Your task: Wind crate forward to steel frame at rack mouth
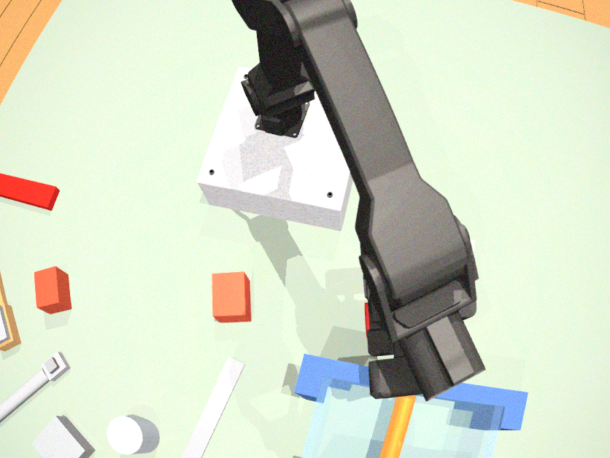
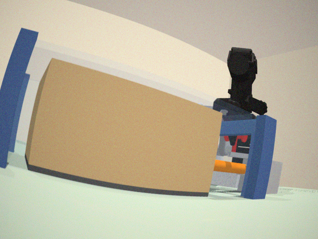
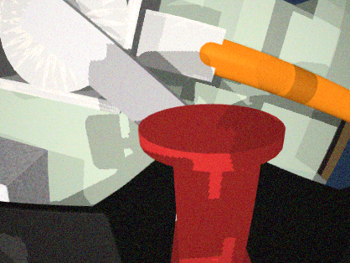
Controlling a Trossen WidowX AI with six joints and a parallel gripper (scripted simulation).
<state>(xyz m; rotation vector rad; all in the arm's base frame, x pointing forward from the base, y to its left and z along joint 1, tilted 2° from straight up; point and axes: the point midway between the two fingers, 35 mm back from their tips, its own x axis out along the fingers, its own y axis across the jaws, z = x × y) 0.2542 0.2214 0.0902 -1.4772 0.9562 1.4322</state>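
My gripper [image 1: 382,356] [image 2: 232,140] [image 3: 215,234] is shut on the red knob [image 3: 211,130] of the winch handle. The handle's grey arm [image 3: 121,79] runs from the knob over the white round drum [image 3: 38,50] of the winch; its square key and the hole are hidden. The orange strap [image 1: 397,429] [image 2: 229,166] [image 3: 259,67] runs from the winch side into the cubby. The tan crate [image 2: 123,128] sits flat on its dark base, with strap visible between it and the right post of the blue steel frame [image 1: 340,372] [image 2: 262,156]. My arm hides most of the winch in the top view.
The white robot base block [image 1: 276,206] stands behind. Orange blocks [image 1: 229,295] [image 1: 49,290], a red bar [image 1: 29,191], a grey socket tool [image 1: 27,394], a white cylinder [image 1: 125,435], a grey block [image 1: 59,441] and a pale flat strip [image 1: 214,409] lie left of the cubby.
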